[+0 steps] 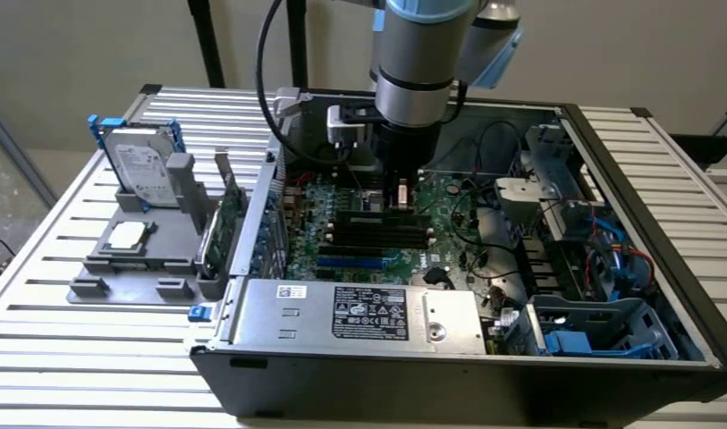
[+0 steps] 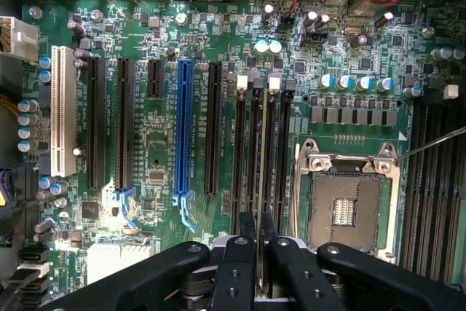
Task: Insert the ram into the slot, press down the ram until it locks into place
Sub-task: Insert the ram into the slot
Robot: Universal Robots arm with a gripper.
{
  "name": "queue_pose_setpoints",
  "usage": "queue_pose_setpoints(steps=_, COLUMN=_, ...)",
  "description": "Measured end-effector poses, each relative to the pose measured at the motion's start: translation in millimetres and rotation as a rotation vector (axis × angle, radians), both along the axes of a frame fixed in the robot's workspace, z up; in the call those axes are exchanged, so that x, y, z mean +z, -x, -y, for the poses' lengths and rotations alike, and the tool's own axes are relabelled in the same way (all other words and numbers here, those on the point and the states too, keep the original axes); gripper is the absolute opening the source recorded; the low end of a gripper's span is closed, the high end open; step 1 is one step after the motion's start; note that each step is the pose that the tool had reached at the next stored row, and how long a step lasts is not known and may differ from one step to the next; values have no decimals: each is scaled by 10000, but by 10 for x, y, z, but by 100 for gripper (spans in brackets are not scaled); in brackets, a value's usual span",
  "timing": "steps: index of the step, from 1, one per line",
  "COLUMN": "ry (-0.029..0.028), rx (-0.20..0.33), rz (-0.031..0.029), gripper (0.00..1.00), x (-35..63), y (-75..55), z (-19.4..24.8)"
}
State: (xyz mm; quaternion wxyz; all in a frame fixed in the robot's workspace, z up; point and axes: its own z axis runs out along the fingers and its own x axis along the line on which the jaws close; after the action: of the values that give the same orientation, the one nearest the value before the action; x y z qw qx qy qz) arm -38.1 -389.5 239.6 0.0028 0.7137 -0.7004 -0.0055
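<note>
My gripper (image 1: 399, 198) reaches down inside the open computer case, low over the green motherboard (image 1: 447, 250). In the wrist view its two black fingers (image 2: 241, 253) stand close together, shut on the ram (image 2: 259, 202). The ram is seen edge-on as a thin line running away from the gripper (image 2: 258, 229). It lies along a group of long black memory slots (image 2: 239, 158) beside the processor socket, in line with one of the middle ones. I cannot tell whether it is seated. The same black slots (image 1: 369, 234) show just in front of the gripper in the exterior view.
A blue socket (image 2: 183, 129) and black expansion sockets (image 2: 124, 121) lie beside the memory slots. The processor socket (image 2: 346, 202) is close on the other side. A power supply (image 1: 351, 313), a drive cage (image 1: 602, 326) and cables (image 1: 488, 188) crowd the case. A hard drive (image 1: 142, 170) stands outside.
</note>
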Motion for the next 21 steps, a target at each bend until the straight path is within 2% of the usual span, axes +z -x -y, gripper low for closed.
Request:
queue_pose_setpoints(steps=3, ry=21, rx=1, rz=48, gripper=14, x=-12, y=5, z=7)
queue_pose_setpoints(steps=7, ry=59, rx=0, rz=158, gripper=14, x=-24, y=21, z=15)
queue_pose_setpoints(steps=15, ry=71, rx=-1, rz=153, gripper=14, x=-51, y=26, z=22)
queue_pose_setpoints(steps=18, ry=77, rx=1, rz=123, gripper=14, x=-71, y=25, z=23)
queue_pose_setpoints(steps=21, ry=88, rx=0, rz=67, gripper=14, x=-90, y=26, z=26)
